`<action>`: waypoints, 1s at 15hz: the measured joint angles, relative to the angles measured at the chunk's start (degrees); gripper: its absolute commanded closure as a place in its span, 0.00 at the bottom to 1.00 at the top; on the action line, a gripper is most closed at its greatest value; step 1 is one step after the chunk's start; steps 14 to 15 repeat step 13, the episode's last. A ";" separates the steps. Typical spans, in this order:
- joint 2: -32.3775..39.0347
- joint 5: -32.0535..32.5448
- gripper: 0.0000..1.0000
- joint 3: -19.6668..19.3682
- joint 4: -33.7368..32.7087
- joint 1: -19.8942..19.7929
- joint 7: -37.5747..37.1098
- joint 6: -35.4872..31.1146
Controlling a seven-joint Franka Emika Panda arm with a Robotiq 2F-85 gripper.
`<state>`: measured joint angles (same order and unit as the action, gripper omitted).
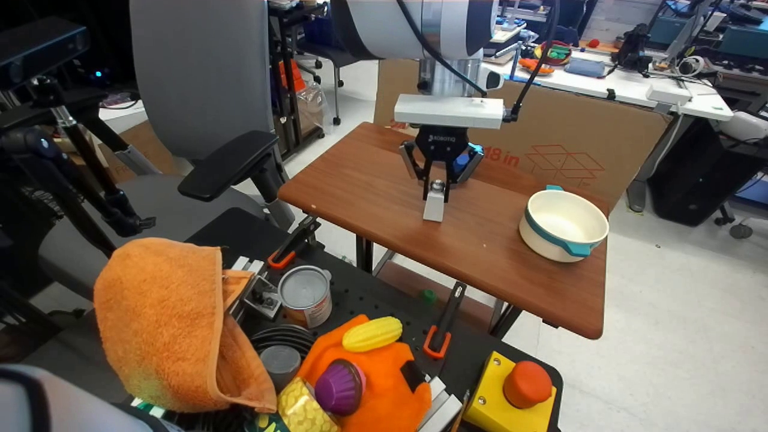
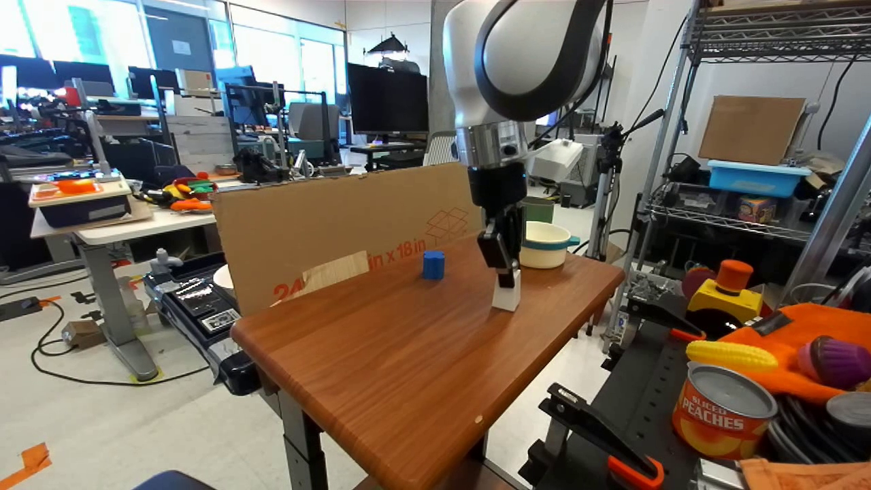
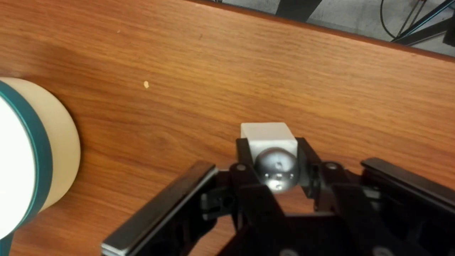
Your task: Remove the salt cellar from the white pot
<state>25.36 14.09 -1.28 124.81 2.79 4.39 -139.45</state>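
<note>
The salt cellar (image 1: pixel 434 211) is a pale, tapered shaker with a round metal top; it also shows in an exterior view (image 2: pixel 505 299) and the wrist view (image 3: pixel 268 131). It stands upright outside the pot, at the tabletop; I cannot tell whether its base touches. My gripper (image 1: pixel 436 197) points down, its fingers on both sides of the shaker's upper part, shut on it, as the wrist view (image 3: pixel 272 142) shows. The white pot (image 1: pixel 540 243), with a teal rim band and handles, stands apart near the table's end. It also shows in an exterior view (image 2: pixel 542 257) and the wrist view (image 3: pixel 64 145). Its visible interior is empty.
A small blue object (image 2: pixel 433 265) stands on the wooden table (image 2: pixel 381 354) near the cardboard panel (image 2: pixel 326 218) along the back edge. A black cart beside the table holds clamps, a peach can (image 2: pixel 725 412) and an orange cloth. An office chair (image 1: pixel 204 78) stands close to the table.
</note>
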 measured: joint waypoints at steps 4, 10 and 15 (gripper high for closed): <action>0.43 -0.14 0.13 -0.20 -0.78 -0.01 -0.13 0.97; -12.84 -6.42 0.00 0.21 3.75 -1.82 -0.54 6.53; -17.00 -7.03 0.00 0.20 6.11 -2.64 -0.69 7.39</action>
